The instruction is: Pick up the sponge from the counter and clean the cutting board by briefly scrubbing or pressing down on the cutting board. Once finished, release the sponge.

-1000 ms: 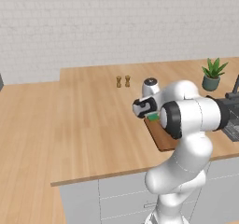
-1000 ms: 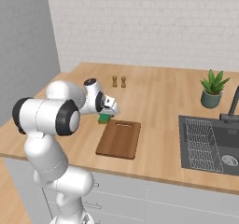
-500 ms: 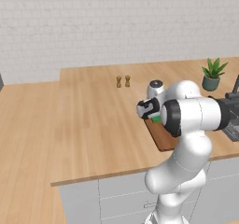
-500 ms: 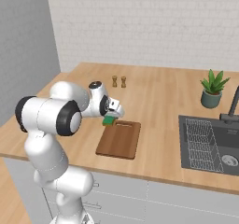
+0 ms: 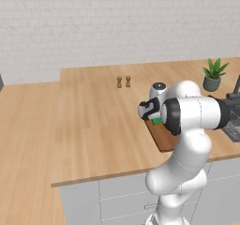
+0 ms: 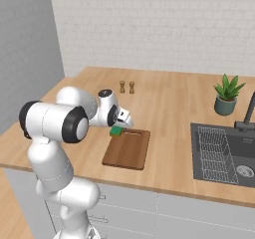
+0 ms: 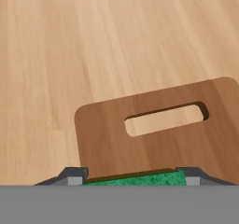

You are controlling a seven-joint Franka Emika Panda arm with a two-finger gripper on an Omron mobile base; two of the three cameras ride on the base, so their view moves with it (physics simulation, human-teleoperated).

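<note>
Sponge: the green sponge (image 7: 135,178) sits pinched between the fingertips of the gripper (image 7: 133,177), above the handle end of the cutting board (image 6: 127,149).
Counter: pale wood counter (image 6: 164,103) against a white brick wall.
Sink: dark sink (image 6: 224,151) holding a rack.
Pot: plant (image 6: 226,94) in it.
</note>
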